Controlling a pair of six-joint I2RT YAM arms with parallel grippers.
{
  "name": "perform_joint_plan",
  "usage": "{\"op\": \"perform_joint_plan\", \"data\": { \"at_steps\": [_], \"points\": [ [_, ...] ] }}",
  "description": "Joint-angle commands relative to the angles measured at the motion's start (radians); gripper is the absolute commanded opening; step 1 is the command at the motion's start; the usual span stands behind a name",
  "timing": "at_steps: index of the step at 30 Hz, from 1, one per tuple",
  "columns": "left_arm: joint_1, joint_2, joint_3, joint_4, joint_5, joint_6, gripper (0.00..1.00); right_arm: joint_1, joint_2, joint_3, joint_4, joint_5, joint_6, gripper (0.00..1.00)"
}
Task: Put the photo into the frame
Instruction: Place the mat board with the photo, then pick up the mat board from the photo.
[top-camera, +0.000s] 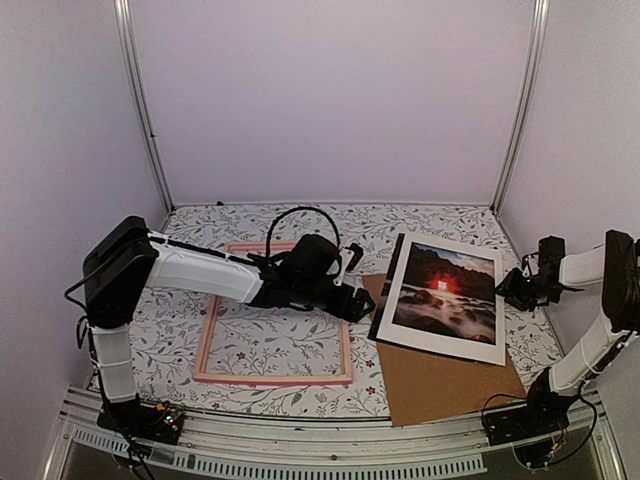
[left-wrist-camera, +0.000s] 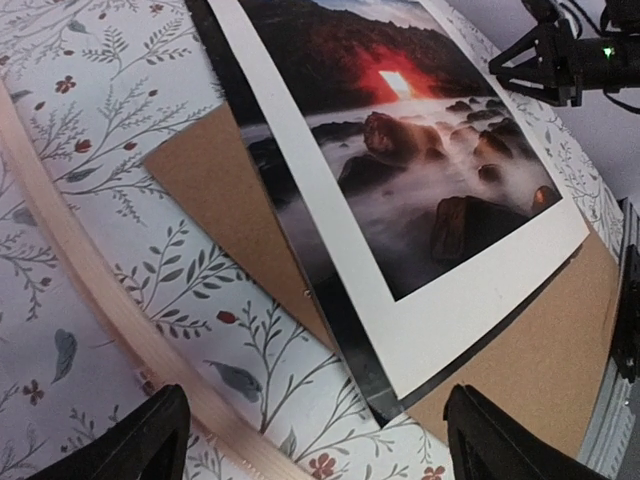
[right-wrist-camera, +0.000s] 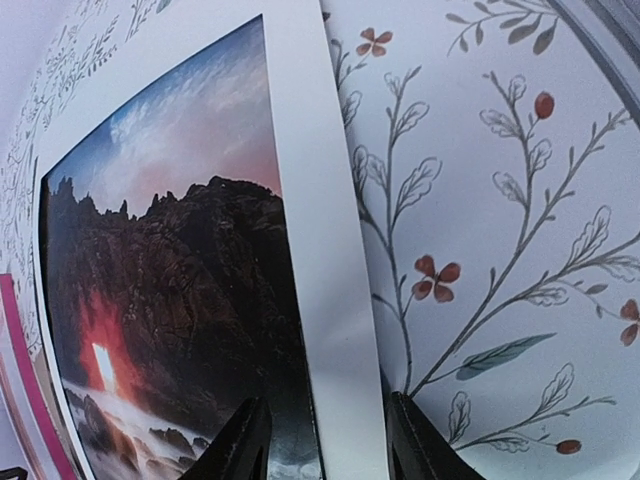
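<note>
Pink frame (top-camera: 275, 379), photo (top-camera: 447, 290) beside — left gripper (left-wrist-camera: 320, 440) gaping, right gripper (right-wrist-camera: 330, 440) half-open, both empty

Left arm (top-camera: 200, 272): white moulded shells, black joint housings.
Cable (top-camera: 296, 212): thin black loop.
Right arm (top-camera: 590, 345): matching white shells, black joints.
Left gripper (top-camera: 362, 302): black fingers.

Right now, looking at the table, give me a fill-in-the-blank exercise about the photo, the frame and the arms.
1. The ___ arm reaches across the pink frame.
2. The photo lies under a ___ mat.
3. Beneath both lies a plain ___ backing board.
4. In the top view, the photo lies to the ___ of the frame.

Missing words: left; white; brown; right.
</note>
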Motion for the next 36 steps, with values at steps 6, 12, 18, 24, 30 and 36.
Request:
{"op": "perform_joint_plan", "data": {
  "at_steps": [6,12,18,24,30,36],
  "points": [
    [-0.073,0.227,0.291,-0.089,0.022,-0.018,0.87,0.002,-0.046,-0.069,0.032,-0.153,-0.001,0.32],
    [-0.079,0.344,0.442,-0.178,-0.045,-0.031,0.85,0.002,-0.053,-0.068,0.045,-0.204,-0.007,0.24],
    [-0.079,0.402,0.496,-0.203,-0.062,-0.041,0.84,0.002,-0.055,-0.067,0.070,-0.270,0.002,0.22],
    [-0.079,0.427,0.502,-0.214,-0.063,-0.045,0.84,0.002,-0.021,-0.067,0.108,-0.337,0.015,0.21],
    [-0.078,0.426,0.475,-0.201,-0.062,-0.045,0.82,0.002,0.003,-0.067,0.136,-0.397,0.040,0.21],
    [-0.078,0.421,0.450,-0.186,-0.062,-0.048,0.82,0.001,0.026,-0.065,0.136,-0.380,0.033,0.20]
  ]
}}
